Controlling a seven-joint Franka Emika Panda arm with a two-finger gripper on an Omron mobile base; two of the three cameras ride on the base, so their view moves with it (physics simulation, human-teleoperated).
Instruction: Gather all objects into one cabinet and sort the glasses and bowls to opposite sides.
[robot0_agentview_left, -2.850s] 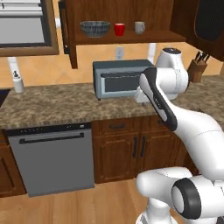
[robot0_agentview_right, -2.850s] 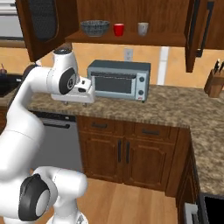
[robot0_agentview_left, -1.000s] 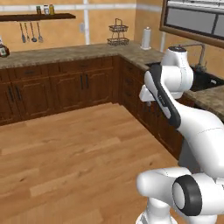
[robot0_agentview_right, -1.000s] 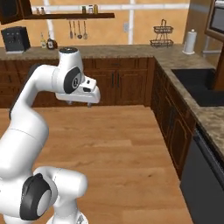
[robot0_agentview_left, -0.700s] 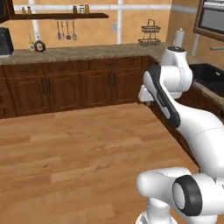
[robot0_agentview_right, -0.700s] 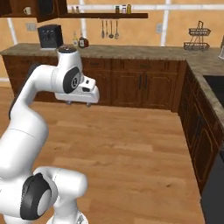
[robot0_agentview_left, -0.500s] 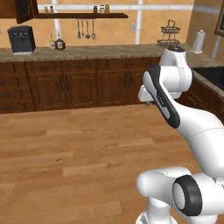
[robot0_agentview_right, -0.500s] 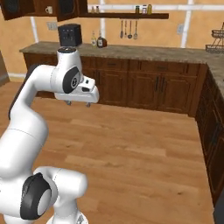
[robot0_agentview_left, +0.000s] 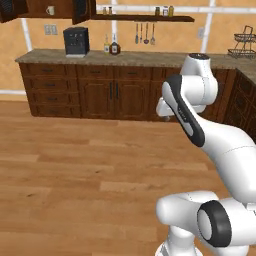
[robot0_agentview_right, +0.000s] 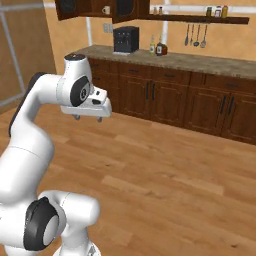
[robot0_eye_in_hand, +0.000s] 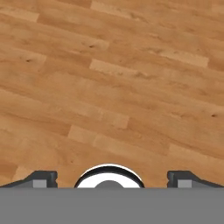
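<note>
A dark wooden wall cabinet (robot0_agentview_left: 82, 7) (robot0_agentview_right: 67, 8) hangs open at the far upper left, above the counter. Inside it stands a pale handled mug (robot0_agentview_left: 50, 10) (robot0_agentview_right: 106, 10), one of the glasses. The bowls are out of view. My gripper (robot0_agentview_right: 87, 118) (robot0_agentview_left: 166, 118) hangs mid-room over the wooden floor, far from the cabinet and pointing down. In the hand view the gripper (robot0_eye_in_hand: 112, 179) is open, its fingertips (robot0_eye_in_hand: 40, 178) wide apart with nothing but floorboards between them.
A long counter (robot0_agentview_left: 150, 59) (robot0_agentview_right: 200, 62) with dark base cabinets runs along the far wall. It carries a black coffee machine (robot0_agentview_left: 76, 41) (robot0_agentview_right: 125, 39) and bottles (robot0_agentview_left: 114, 47). A shelf (robot0_agentview_left: 145, 18) with jars and hanging utensils sits above. Open wooden floor (robot0_agentview_left: 75, 170) lies between.
The whole scene has swept sideways as the base turned away from the toaster-oven counter toward this other wall. The arm keeps the same pose, and the gripper stays open.
</note>
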